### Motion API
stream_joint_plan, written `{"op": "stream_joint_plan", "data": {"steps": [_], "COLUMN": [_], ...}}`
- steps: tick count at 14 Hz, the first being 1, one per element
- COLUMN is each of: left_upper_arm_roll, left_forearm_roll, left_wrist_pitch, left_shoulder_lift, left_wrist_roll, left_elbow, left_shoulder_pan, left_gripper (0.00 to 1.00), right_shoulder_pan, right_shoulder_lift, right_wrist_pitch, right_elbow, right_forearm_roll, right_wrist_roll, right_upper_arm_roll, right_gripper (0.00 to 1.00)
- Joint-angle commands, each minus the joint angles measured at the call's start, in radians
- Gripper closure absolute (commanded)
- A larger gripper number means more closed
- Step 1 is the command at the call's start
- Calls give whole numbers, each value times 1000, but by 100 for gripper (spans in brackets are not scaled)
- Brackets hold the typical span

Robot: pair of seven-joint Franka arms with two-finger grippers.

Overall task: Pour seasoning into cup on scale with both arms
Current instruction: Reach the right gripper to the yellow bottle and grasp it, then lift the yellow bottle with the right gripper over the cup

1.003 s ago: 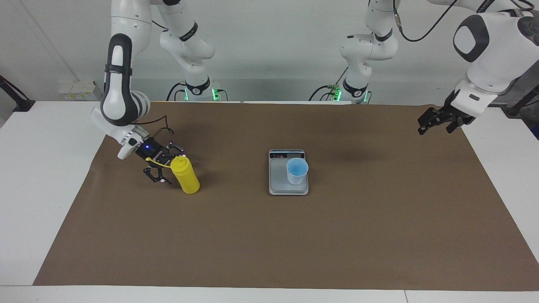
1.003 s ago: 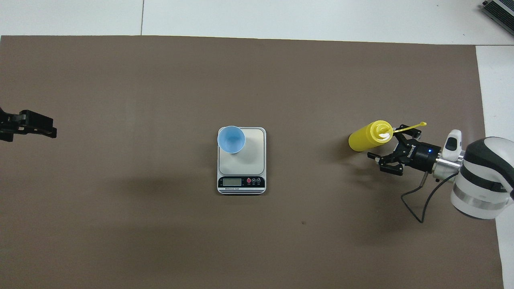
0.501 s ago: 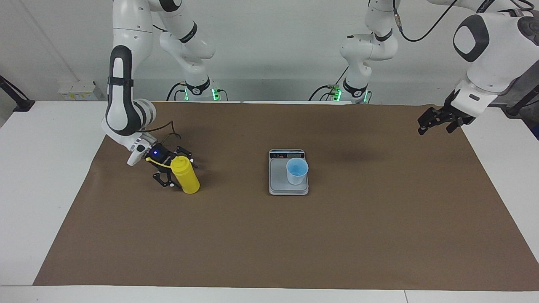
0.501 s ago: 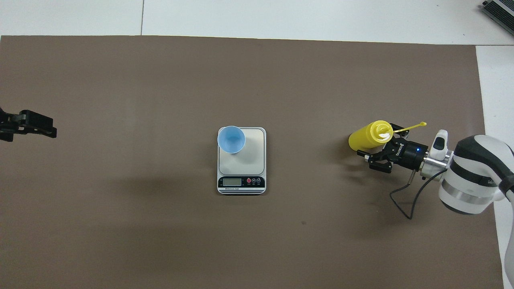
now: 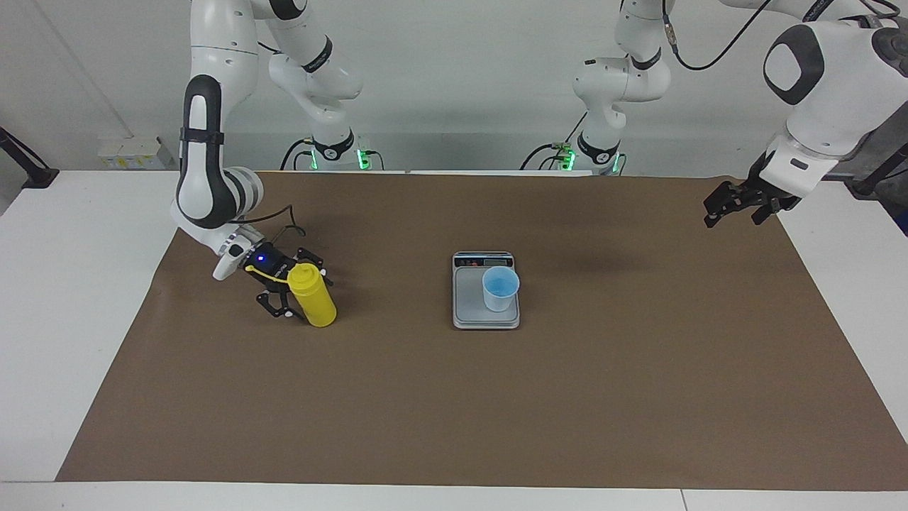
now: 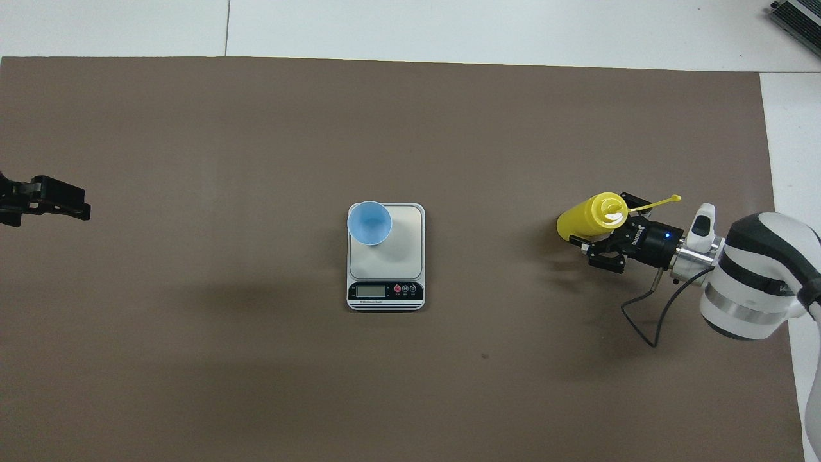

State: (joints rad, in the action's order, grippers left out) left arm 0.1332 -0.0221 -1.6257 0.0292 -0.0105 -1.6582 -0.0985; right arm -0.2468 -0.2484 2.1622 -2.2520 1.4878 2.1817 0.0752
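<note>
straddling the seasoning [image 5: 314, 301], the right gripper [image 5: 298, 292] gapes, gripping nothing; left gripper [image 5: 734, 201] open, empty.

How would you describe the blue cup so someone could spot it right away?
Find the silver scale in the middle of the brown mat. The cup stands on its plate, at the corner toward the left arm's end. It is small, tapered and light blue, shorter than the yellow bottle.

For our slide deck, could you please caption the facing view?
Right gripper open around the upright yellow bottle; blue cup on scale.
</note>
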Motion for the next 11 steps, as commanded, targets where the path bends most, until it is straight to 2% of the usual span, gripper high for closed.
{"op": "stream_joint_plan", "data": {"steps": [1,4,7,11], "left_upper_arm_roll": [3,3,3,3], "left_forearm_roll": [2,1,1,1], "left_wrist_pitch": [-19,-19,-19,-19], "left_shoulder_lift": [-25,-25,-25,-25], "left_wrist_roll": [-2,-2,-2,-2], "left_elbow": [-28,-28,-28,-28], "left_shoulder_pan": [-1,-1,-1,-1], "left_gripper": [0,0,0,0], "right_shoulder_pan": [3,4,24,98], "right_shoulder_lift": [0,6,12,55], "right_wrist_pitch": [-1,10,25,109], "right_elbow": [11,17,22,46], "right_forearm_roll": [23,23,23,0], "right_wrist_roll": [-23,-28,-37,-141], "right_upper_arm_roll": [8,11,9,9], "right_gripper": [5,33,56,59]}}
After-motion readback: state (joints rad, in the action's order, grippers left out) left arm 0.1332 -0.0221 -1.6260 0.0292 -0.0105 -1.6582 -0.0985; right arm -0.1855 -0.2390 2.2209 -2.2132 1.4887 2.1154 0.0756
